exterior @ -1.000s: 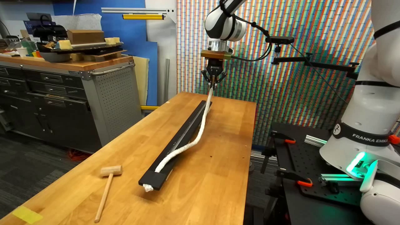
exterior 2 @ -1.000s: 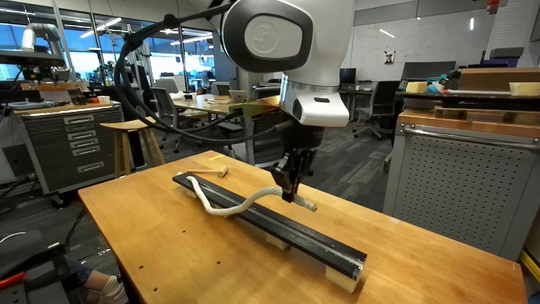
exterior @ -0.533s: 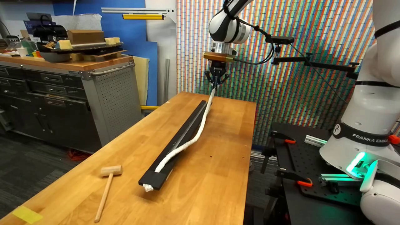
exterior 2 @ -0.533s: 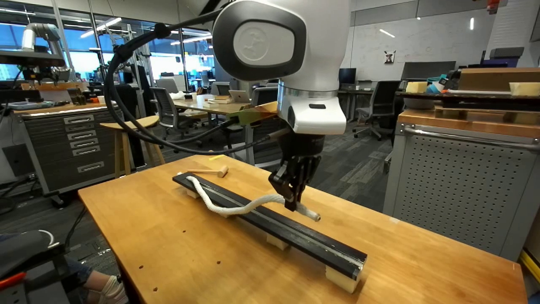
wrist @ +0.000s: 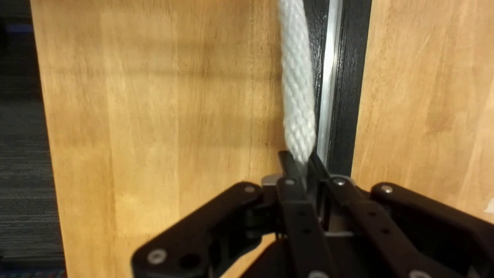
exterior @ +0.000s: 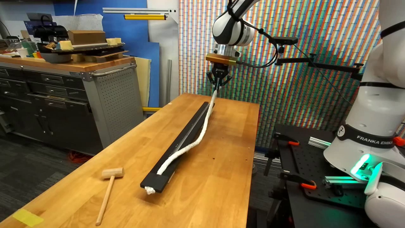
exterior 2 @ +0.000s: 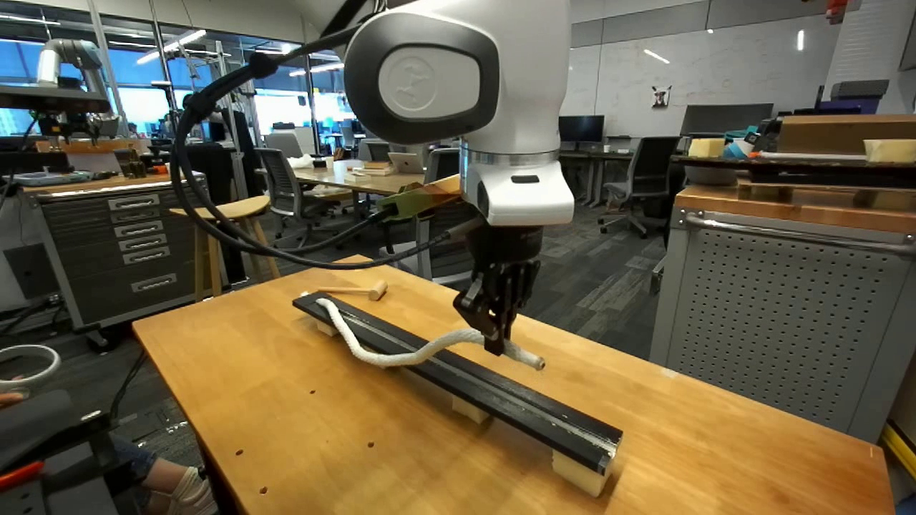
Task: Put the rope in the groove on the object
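Observation:
The white rope [exterior: 205, 123] is tucked in at the near end of the black bar [exterior: 155, 181], bulges off the bar's side, then rises to my gripper [exterior: 217, 88]. My gripper [exterior 2: 495, 347] is shut on the rope [exterior 2: 422, 351] near its free end, above the bar [exterior 2: 601, 432]. A short tail sticks out past the fingers. The groove [exterior 2: 554, 416] is bare along the bar's far part. In the wrist view my fingers [wrist: 299, 156] pinch the rope [wrist: 298, 77], which runs beside the groove [wrist: 330, 58], over the bar's [wrist: 353, 77] left edge.
Pale blocks [exterior 2: 580, 472] hold the bar up off the wooden table [exterior 2: 343, 458]. A wooden mallet [exterior: 113, 173] lies beside the bar's near end. A grey cabinet [exterior 2: 780, 322] stands beyond the table. A white ring [exterior 2: 43, 368] with a hand shows at a view's edge.
My gripper has come down a little and shifted slightly, with the rope still held; the rope's tail sits lower. A hand with a white ring has come further into view at one edge.

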Robot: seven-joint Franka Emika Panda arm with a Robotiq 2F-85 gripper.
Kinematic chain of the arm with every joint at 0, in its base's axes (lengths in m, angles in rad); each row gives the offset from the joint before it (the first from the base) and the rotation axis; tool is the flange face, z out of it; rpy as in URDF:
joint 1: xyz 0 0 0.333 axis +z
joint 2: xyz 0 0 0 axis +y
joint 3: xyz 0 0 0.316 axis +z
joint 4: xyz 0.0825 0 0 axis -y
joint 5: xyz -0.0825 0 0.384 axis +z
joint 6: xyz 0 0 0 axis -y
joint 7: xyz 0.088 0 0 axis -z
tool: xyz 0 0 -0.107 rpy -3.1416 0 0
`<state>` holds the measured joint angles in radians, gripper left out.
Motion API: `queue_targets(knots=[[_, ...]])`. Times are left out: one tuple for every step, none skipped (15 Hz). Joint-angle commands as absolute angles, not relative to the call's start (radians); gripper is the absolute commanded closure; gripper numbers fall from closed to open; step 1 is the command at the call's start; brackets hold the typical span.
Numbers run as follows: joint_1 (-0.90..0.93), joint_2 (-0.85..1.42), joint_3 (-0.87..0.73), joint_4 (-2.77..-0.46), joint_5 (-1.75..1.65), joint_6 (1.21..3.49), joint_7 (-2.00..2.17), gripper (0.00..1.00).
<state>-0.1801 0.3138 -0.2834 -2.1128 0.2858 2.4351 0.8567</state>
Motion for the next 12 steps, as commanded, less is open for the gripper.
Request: queue_targets(knots=[[-0.184,0.305,-0.277,-2.114,0.265,2.435,0.859,0.90],[-0.182,0.293,-0.277,-2.118,0.251,2.435,0.859,0.90],[-0.181,0.282,-0.277,-2.124,0.246,2.435,0.859,0.90],[-0.181,0.275,-0.277,-2.129,0.243,2.435,0.859,0.90],[-0.181,0.270,-0.277,-2.132,0.242,2.435,0.859,0.90],[-0.181,0.268,-0.277,-2.134,0.241,2.435,0.859,0.90],[-0.181,0.268,-0.277,-2.135,0.241,2.435,0.859,0.90],[-0.181,0.268,-0.277,-2.136,0.241,2.435,0.859,0.97],[-0.181,0.269,-0.275,-2.137,0.245,2.440,0.857,0.97],[-0.183,0.272,-0.277,-2.134,0.245,2.445,0.855,0.97],[-0.185,0.273,-0.279,-2.130,0.245,2.449,0.858,0.97],[-0.190,0.279,-0.284,-2.120,0.244,2.449,0.859,0.97]])
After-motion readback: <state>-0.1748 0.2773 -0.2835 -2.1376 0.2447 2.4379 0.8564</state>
